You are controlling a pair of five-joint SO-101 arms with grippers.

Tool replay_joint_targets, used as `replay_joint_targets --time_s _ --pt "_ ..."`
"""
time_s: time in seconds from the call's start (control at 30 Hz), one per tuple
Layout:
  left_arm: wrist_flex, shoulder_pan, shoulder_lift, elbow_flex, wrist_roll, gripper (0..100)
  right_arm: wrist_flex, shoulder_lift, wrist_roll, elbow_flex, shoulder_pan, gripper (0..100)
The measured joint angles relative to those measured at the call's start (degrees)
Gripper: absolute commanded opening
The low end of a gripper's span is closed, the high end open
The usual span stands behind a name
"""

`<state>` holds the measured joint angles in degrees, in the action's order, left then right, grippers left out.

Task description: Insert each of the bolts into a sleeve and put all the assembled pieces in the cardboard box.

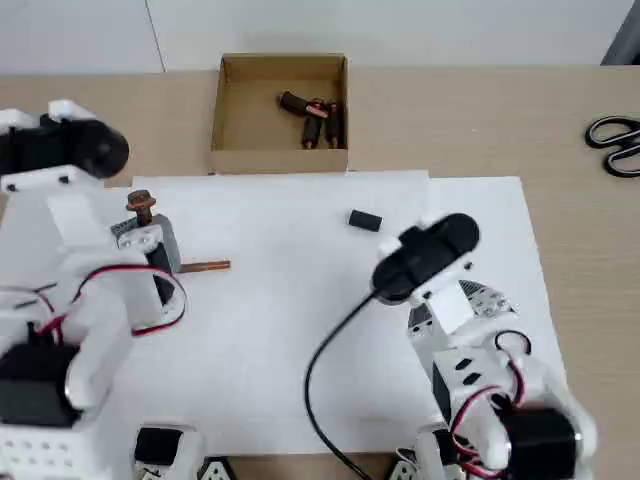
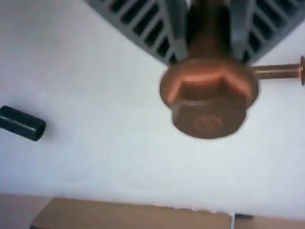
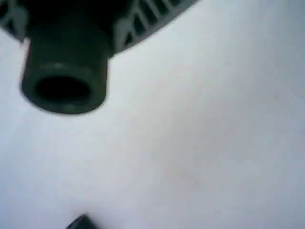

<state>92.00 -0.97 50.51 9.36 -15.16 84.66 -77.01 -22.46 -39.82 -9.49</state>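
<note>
Left gripper (image 2: 208, 33) is clamped on the copper bolt (image 2: 209, 98), jaws pinching the shank with the hex head sticking out past the fingertips. From the high view that arm sits over the left edge of the white sheet (image 1: 300, 340), bolt head pointing toward the far edge. Just beside it a second bolt (image 1: 205, 266) lies flat on the sheet, also near the left edge. Over to the right gripper (image 3: 66, 33): it's closed around a black sleeve (image 3: 64, 78), open bore facing the wrist camera, and that arm stands over the right half of the sheet toward the near edge. One spare sleeve (image 1: 365, 220) rests on the sheet close to its far edge, right of the middle and well apart from both bolts. At the far edge of the table (image 1: 480, 120), the cardboard box (image 1: 228, 110) touches the sheet's far edge, and several assembled pieces (image 1: 315, 118) lie bunched in its right half. Scissors (image 1: 615, 145) sit at the table's right edge.
</note>
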Motion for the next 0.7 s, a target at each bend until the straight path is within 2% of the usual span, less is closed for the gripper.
replay_joint_targets --time_s 0.17,0.37,0.57,0.7 --pt "-10.5 0.0 11.7 13.4 1.1 0 -10.3 -13.1 7.8 -12.2 1.8 0.3" --pt "-20.7 0.0 27.4 31.2 1.1 0 -13.7 -25.2 10.0 -24.3 1.9 0.3" --pt "-26.2 0.0 40.6 44.0 1.1 0 -18.9 -26.1 15.1 -29.9 1.8 0.3" --pt "-30.6 0.2 49.1 52.2 1.1 0 -24.0 -26.2 15.9 -34.9 -3.2 0.3"
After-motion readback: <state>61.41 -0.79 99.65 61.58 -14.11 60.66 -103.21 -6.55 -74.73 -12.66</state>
